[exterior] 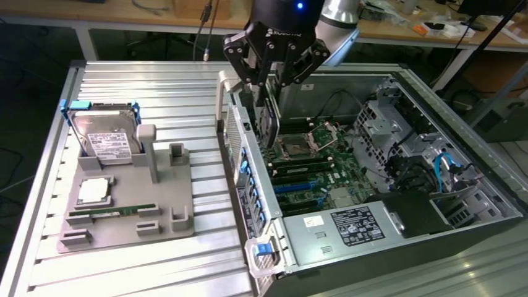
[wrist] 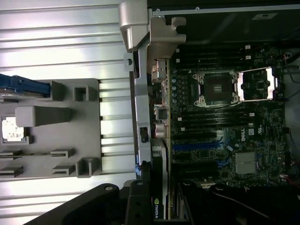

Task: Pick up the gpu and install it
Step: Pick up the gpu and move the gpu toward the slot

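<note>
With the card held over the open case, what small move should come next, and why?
Probably a short shift away from the case's rear wall, further in over the board, before lowering. The gripper holds the gpu on edge, and its lower edge hangs too near that wall.

table [exterior: 165, 86]: ribbed metal | tray [exterior: 165, 204]: matt grey plastic | case [exterior: 375, 68]: sheet metal | gpu [exterior: 268, 124]: matt black
</note>
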You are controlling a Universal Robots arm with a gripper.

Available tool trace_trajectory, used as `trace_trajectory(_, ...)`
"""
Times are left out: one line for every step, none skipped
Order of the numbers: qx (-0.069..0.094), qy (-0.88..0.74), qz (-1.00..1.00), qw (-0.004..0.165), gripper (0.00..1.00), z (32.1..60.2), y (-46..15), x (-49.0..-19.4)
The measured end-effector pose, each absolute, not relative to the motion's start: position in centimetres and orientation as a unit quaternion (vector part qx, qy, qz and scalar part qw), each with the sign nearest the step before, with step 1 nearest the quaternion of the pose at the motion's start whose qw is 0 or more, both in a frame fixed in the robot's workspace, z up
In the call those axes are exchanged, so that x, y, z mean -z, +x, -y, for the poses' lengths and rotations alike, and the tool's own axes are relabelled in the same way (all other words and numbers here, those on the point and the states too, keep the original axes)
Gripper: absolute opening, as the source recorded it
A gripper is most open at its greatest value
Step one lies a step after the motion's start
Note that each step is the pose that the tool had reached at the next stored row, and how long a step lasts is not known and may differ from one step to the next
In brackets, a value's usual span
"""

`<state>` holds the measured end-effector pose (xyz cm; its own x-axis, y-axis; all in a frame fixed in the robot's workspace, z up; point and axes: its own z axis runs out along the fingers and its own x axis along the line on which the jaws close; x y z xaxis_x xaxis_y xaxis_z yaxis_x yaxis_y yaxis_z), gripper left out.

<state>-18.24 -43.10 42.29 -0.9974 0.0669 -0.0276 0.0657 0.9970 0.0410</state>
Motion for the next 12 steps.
trace_trajectory(-0.02,0.033,-0.999,0.015,0.27,43.1,-18.2,-42.3)
trace_trajectory(-0.02,0.033,-0.999,0.014,0.27,43.1,-18.1,-42.3)
trace_trajectory(-0.02,0.033,-0.999,0.015,0.27,43.1,-18.0,-42.3)
trace_trajectory(-0.02,0.033,-0.999,0.015,0.27,43.1,-17.9,-42.3)
trace_trajectory(-0.02,0.033,-0.999,0.015,0.27,43.1,-17.8,-42.3)
trace_trajectory(-0.02,0.033,-0.999,0.015,0.27,43.1,-17.8,-42.3)
trace_trajectory(-0.02,0.033,-0.999,0.014,0.27,43.1,-17.6,-42.3)
trace_trajectory(-0.02,0.033,-0.999,0.015,0.27,43.1,-17.5,-42.3)
trace_trajectory(-0.02,0.033,-0.999,0.015,0.27,43.1,-17.4,-42.3)
trace_trajectory(-0.02,0.033,-0.999,0.015,0.27,43.1,-17.2,-42.3)
trace_trajectory(-0.02,0.033,-0.999,0.014,0.27,43.1,-17.1,-42.3)
trace_trajectory(-0.02,0.033,-0.999,0.015,0.27,43.1,-17.0,-42.3)
